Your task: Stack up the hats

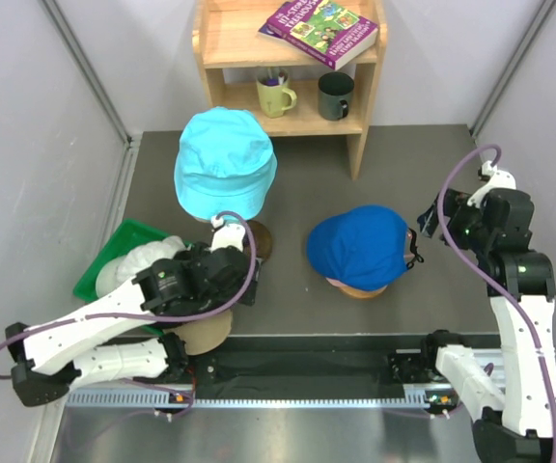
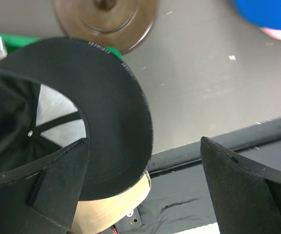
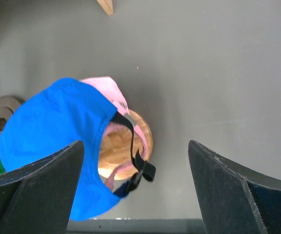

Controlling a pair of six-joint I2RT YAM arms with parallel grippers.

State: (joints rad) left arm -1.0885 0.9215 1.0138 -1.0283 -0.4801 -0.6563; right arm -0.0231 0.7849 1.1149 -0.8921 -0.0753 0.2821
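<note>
Left gripper (image 2: 144,141) spread wide, clasping nothing. Directly below it, at the near left, a black fabric baseball cap (image 2: 106,97), inside showing, draped over a tan rounded form (image 2: 109,208). Right gripper (image 3: 135,144) likewise agape and empty, raised at the right above a royal blue fabric baseball cap (image 3: 52,122) stacked over a pink cap (image 3: 112,92) on a round-topped wooden stand (image 3: 118,146). Farther back, left of centre, a cyan fabric bucket hat (image 1: 225,159).
</note>
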